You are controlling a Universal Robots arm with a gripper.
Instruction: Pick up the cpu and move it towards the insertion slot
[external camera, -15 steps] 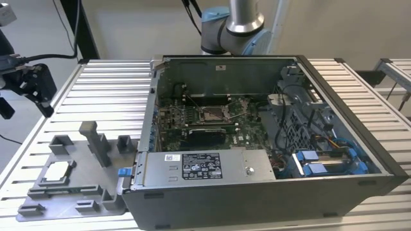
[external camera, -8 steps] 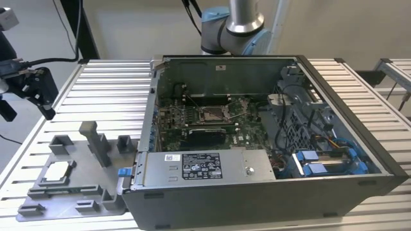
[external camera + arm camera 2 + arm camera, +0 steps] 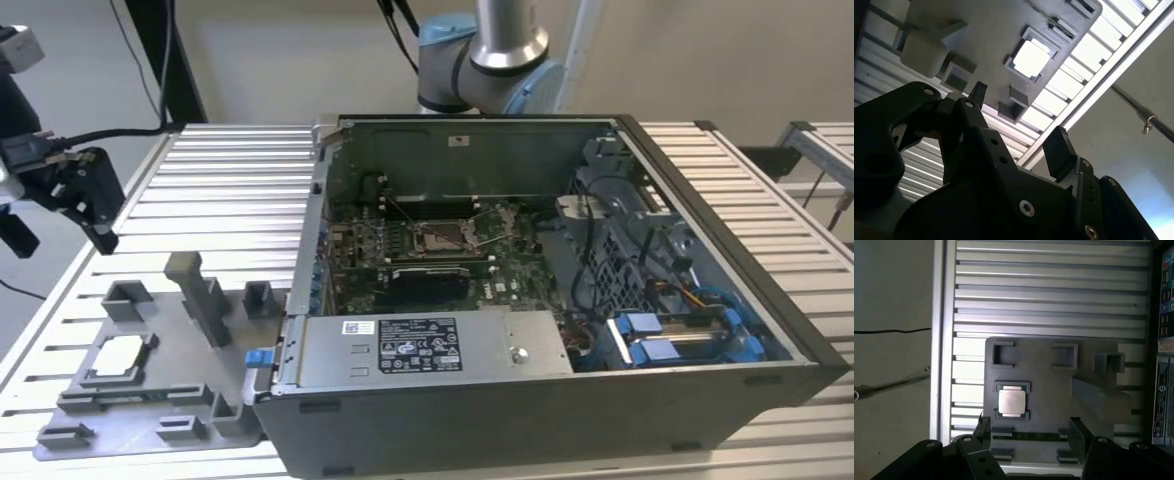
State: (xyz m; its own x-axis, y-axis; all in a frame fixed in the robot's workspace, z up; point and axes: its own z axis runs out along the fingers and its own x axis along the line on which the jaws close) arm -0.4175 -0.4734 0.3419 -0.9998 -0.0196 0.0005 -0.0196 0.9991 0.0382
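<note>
cpu (image 3: pixel 1012 401) in tray (image 3: pixel 1054 390), end effector (image 3: pixel 1030 426) spread

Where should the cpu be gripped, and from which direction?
By two opposite edges, coming straight down from above. The cpu lies flat, face up, in a square pocket of the grey tray, so only its top and thin rim are exposed. The open gripper looks wide enough to straddle it.

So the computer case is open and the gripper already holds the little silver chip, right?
Not quite. The computer case is open, but the first wrist view shows the cpu lying in a recess of the grey tray, and the gripper is open with nothing between its fingers.
</note>
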